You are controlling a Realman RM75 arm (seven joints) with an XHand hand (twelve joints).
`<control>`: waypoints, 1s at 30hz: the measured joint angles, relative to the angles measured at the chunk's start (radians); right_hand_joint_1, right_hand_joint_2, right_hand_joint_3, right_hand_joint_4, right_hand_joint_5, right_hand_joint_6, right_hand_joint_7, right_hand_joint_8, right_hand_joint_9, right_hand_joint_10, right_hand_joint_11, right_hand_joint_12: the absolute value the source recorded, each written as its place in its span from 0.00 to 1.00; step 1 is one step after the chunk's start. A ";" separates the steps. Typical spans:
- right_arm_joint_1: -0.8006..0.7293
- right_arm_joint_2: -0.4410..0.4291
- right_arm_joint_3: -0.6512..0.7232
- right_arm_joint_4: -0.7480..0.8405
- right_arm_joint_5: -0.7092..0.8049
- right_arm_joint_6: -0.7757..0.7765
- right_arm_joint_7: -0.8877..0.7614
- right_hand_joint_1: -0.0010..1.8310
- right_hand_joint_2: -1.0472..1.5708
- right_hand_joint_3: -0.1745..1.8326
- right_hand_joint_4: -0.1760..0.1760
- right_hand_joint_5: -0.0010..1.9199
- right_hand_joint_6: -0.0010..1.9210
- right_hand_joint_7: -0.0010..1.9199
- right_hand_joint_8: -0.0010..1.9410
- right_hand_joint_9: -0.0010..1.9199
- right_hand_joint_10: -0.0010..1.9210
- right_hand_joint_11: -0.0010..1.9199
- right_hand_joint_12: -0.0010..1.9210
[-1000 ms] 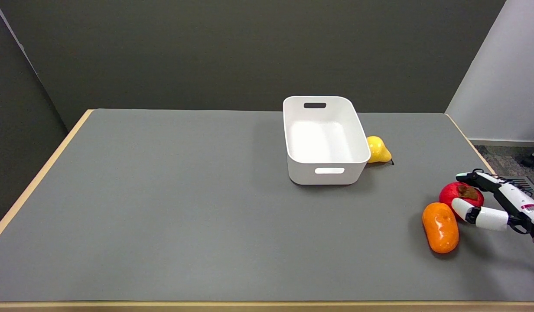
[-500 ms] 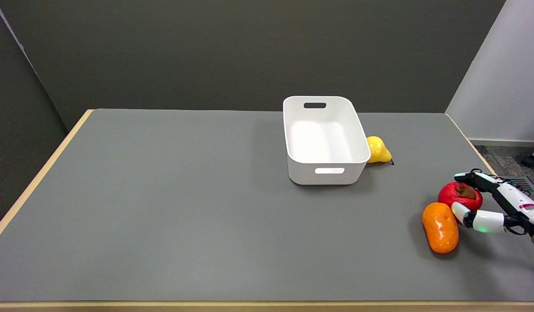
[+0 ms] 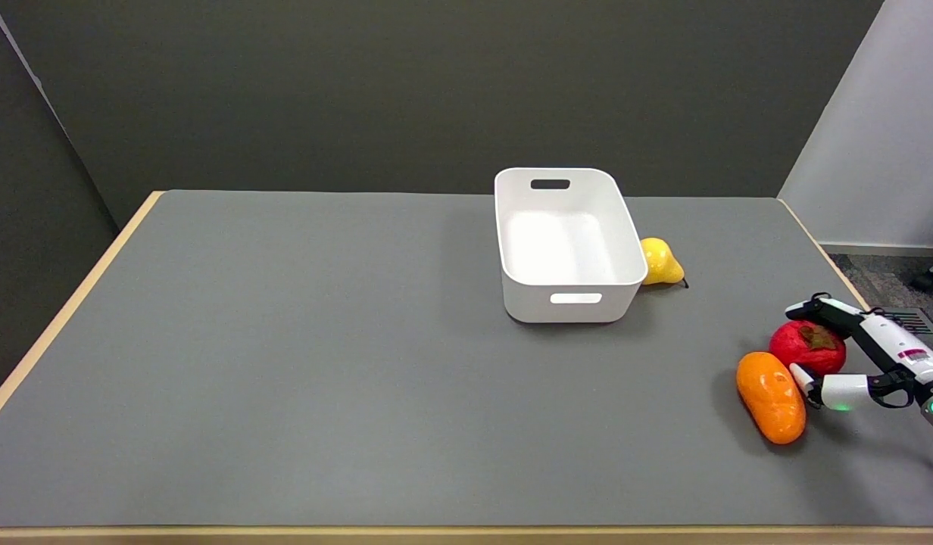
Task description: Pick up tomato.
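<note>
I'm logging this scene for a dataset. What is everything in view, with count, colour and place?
Table: one, grey top with wood edge, fills the view.
Bin: one, white, empty, table centre.
Pear: one, yellow, against the bin's right side.
Tomato: one, red with brown top, near the right edge.
Orange fruit: one, orange, oblong, just left of the tomato.
Right hand: one, white and black, fingers either side of the tomato.

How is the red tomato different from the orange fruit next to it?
The tomato is red and round with a brownish top; the orange fruit is orange, longer and plain. The hand has fingers around the tomato, while the orange fruit lies just beside them. Both are shiny and sit on the table.
</note>
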 measured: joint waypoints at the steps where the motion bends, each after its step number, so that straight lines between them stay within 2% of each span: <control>1: 0.003 0.001 -0.001 -0.002 -0.001 0.000 0.000 0.59 0.69 0.57 0.71 0.23 0.49 0.32 0.37 0.26 0.58 0.20 0.82; 3: 0.010 0.004 -0.002 -0.006 -0.003 0.000 -0.001 0.59 0.70 0.57 0.72 0.23 0.50 0.32 0.38 0.27 0.59 0.22 0.83; 5: 0.019 0.005 -0.004 -0.010 -0.004 0.000 -0.001 0.61 0.72 0.56 0.70 0.25 0.59 0.36 0.46 0.33 0.64 0.30 0.89; 7: 0.028 0.007 -0.006 -0.014 -0.005 0.000 -0.002 0.71 0.80 0.27 0.64 0.28 0.64 0.39 0.70 0.36 0.65 0.34 0.91; 10: 0.044 0.008 -0.008 -0.022 -0.008 0.003 -0.002 0.73 0.84 0.18 0.07 0.31 0.83 0.44 0.65 0.37 0.75 0.37 0.92; 14: 0.071 0.009 -0.010 -0.038 -0.017 0.019 -0.003 0.73 0.83 0.19 0.05 0.32 0.83 0.45 0.64 0.37 0.74 0.39 0.93; 16: 0.083 0.009 -0.011 -0.046 -0.022 0.029 -0.003 0.73 0.83 0.20 0.06 0.32 0.82 0.45 0.64 0.38 0.74 0.39 0.92; 17: 0.091 0.010 -0.011 -0.052 -0.024 0.036 -0.003 0.78 0.81 0.22 0.52 0.33 0.73 0.43 0.69 0.39 0.74 0.39 0.91; 18: 0.098 0.010 -0.012 -0.056 -0.026 0.042 -0.003 0.81 0.79 0.24 0.83 0.33 0.67 0.41 0.72 0.40 0.73 0.40 0.91; 26: 0.154 0.023 -0.012 -0.085 -0.037 0.090 -0.004 0.81 0.78 0.26 0.84 0.34 0.67 0.42 0.72 0.40 0.73 0.41 0.93; 28: 0.168 0.027 -0.012 -0.089 -0.038 0.102 -0.004 0.81 0.77 0.29 0.74 0.32 0.71 0.43 0.71 0.41 0.72 0.41 0.95; 30: 0.183 0.031 -0.010 -0.091 -0.038 0.117 -0.004 0.81 0.76 0.30 0.72 0.31 0.71 0.43 0.71 0.42 0.72 0.41 0.96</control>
